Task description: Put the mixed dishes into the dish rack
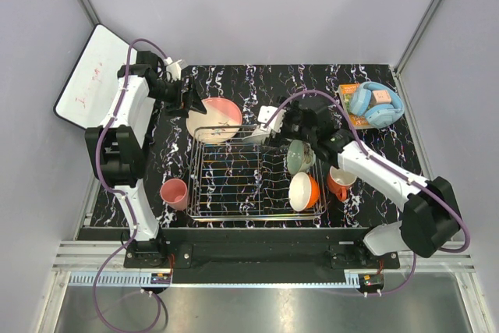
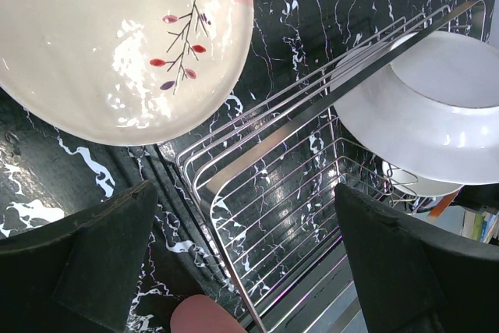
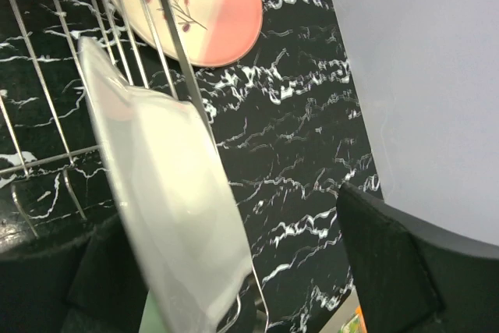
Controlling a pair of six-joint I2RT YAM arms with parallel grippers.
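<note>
The right hand [image 3: 230,204] has its black fingers spread wide on either side of the white round ceramic plate [image 3: 179,216]. The plate stands on edge, tilted against the far rail of the silver wire dish rack [image 1: 234,181]. It lies close to one finger but nothing pinches it, so I judge the rail bears it and the hand only guards it. Standing it on edge suits the upright tines and saves room.

The mint-green bowl [image 1: 299,155] and the orange bowl with cream inside [image 1: 303,191] sit on edge at the rack's right end.

The left hand [image 2: 243,191] hovers open, gripping nothing, above the rack's far left corner. It is just beside the pink-and-cream round plate with a twig pattern [image 2: 117,44], which lies flat on the black marbled table [image 1: 257,83]. I judge it is placed to take that plate next.

The small pink cup [image 1: 174,193] waits left of the rack, the orange handled mug [image 1: 339,183] right of it.
</note>
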